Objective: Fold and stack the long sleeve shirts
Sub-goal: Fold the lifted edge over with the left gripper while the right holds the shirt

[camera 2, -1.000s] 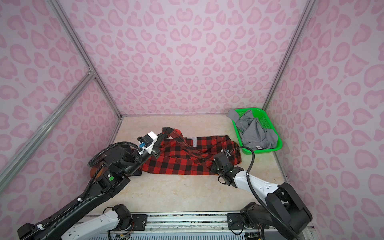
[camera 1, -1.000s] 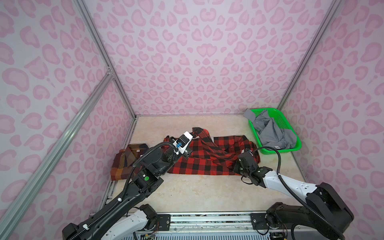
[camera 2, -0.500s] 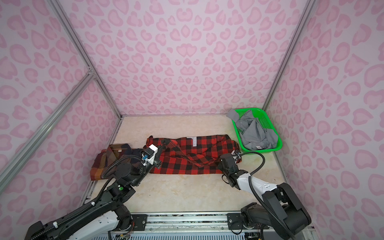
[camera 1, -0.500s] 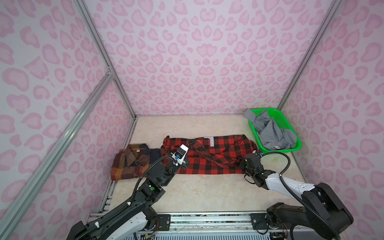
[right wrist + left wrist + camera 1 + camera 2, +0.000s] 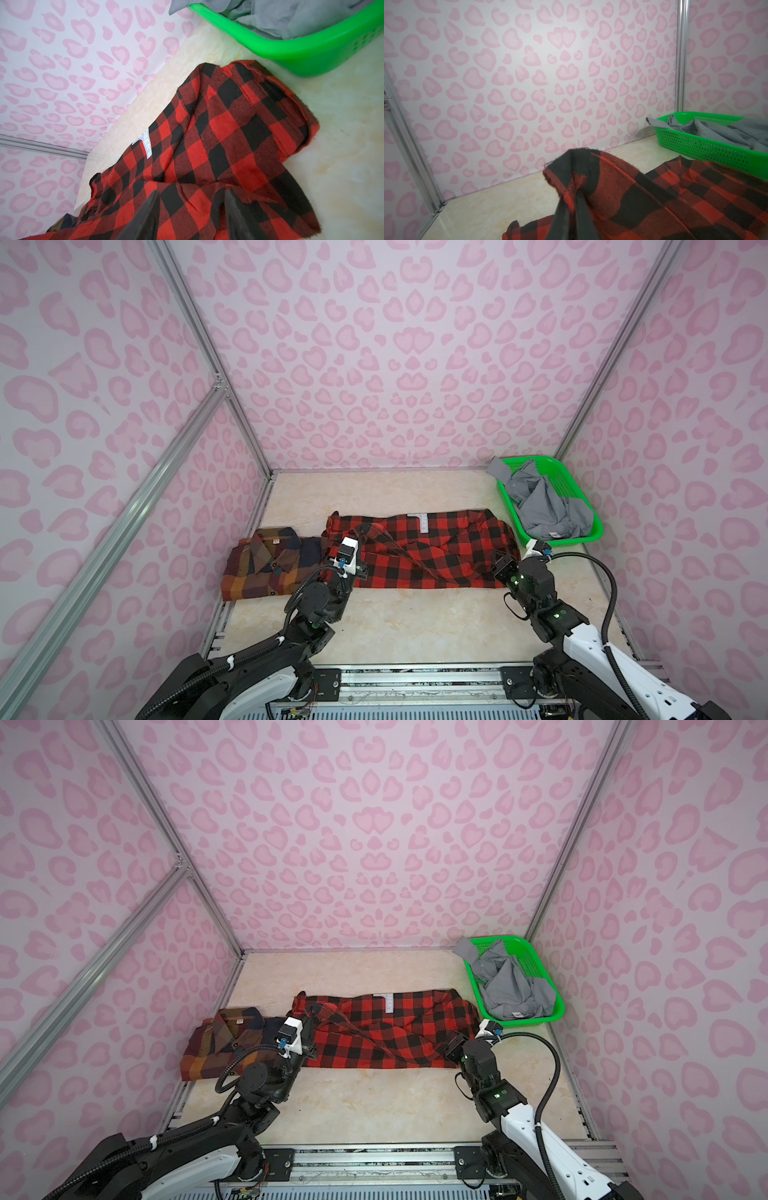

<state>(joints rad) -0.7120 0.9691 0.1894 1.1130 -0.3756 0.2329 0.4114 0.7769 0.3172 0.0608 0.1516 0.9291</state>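
The red-and-black flannel (image 5: 436,560) (image 5: 386,1040) lies as a long band across the middle of the table, with its grey label (image 5: 422,523) at the far edge. My left gripper (image 5: 357,541) (image 5: 575,195) is at the flannel's left end, shut on a raised fold of it. Over the flannel's near right corner (image 5: 228,124), my right gripper (image 5: 500,568) (image 5: 192,193) stands open, with cloth lying under the spread fingers. The plaid shirt (image 5: 266,568) (image 5: 224,1048) lies folded at the left. The grey shirt (image 5: 544,506) (image 5: 511,986) is crumpled in the basket.
The green basket (image 5: 582,537) (image 5: 706,149) stands at the far right corner, close to the flannel's right end. Pink patterned walls close in the table on three sides. Bare tabletop (image 5: 415,626) lies between the flannel and the front rail.
My left gripper has come down and toward the front with the flannel's fold, and the cloth now lies flatter. The right gripper's fingers have spread wider at the near right corner.
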